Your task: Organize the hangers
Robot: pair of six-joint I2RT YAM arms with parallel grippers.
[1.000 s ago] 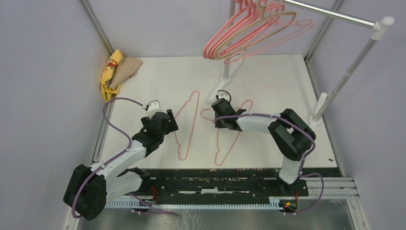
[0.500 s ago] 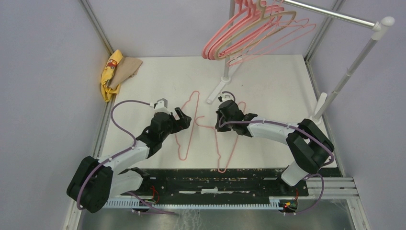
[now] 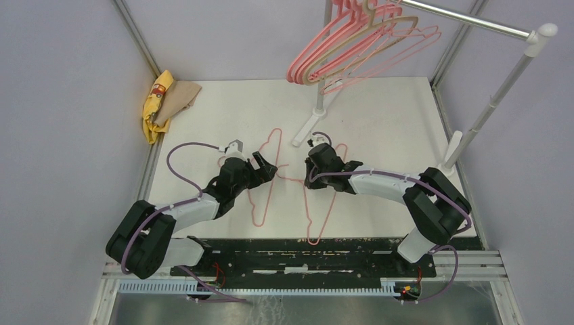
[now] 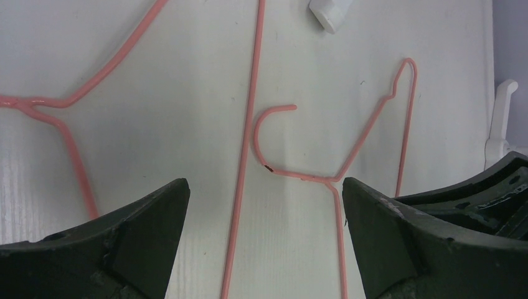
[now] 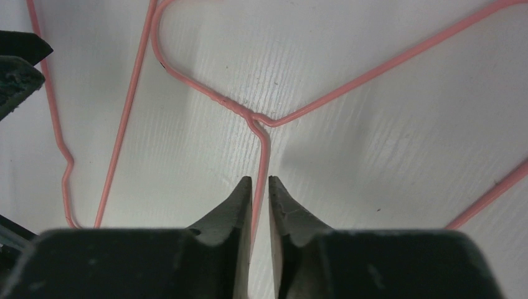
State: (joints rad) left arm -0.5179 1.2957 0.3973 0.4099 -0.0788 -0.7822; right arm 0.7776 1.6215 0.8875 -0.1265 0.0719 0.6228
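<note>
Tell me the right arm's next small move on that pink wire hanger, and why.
Probably squeeze the right gripper fully shut before any lift. Its fingers straddle the hanger wire just below the twisted neck, a slim gap shows beside it, and the hanger lies flat on the table.

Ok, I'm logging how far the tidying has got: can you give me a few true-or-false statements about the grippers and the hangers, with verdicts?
1. The left gripper is shut on a hanger. False: it is open and grips nothing.
2. The right gripper straddles a thin pink wire hanger, near its neck twist. True.
3. A second wire hanger lies flat on the table. True.
4. The rail is bare. False: pink and beige hangers hang on it.
</note>
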